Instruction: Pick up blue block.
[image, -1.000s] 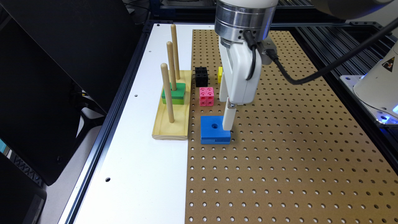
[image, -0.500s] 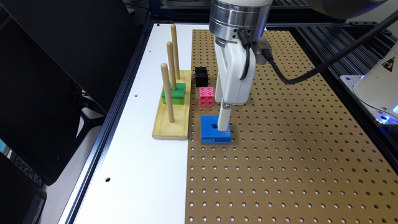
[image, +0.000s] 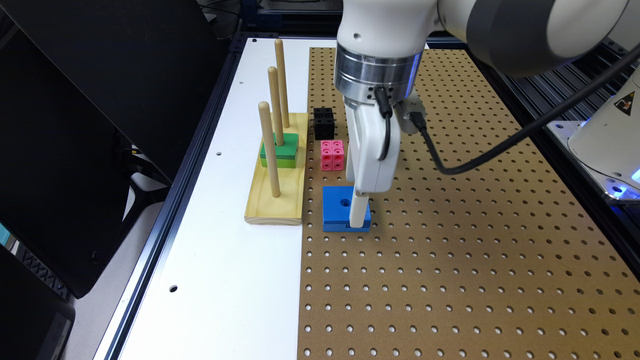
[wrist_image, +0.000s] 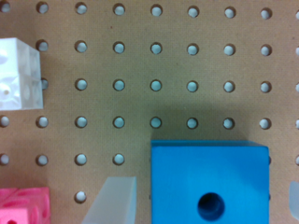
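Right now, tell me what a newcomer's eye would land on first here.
First, the white gripper reaching down over the bright blue block on the brown pegboard, its open fingers either side of the block. Next, the wooden peg stand holding green blocks, on the exterior view's left.

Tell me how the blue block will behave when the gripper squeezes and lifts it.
The blue block looks solid with flat sides, so it is probably stiff. Lying flat on the pegboard, it seems unlikely to roll. Its smooth faces might slip.
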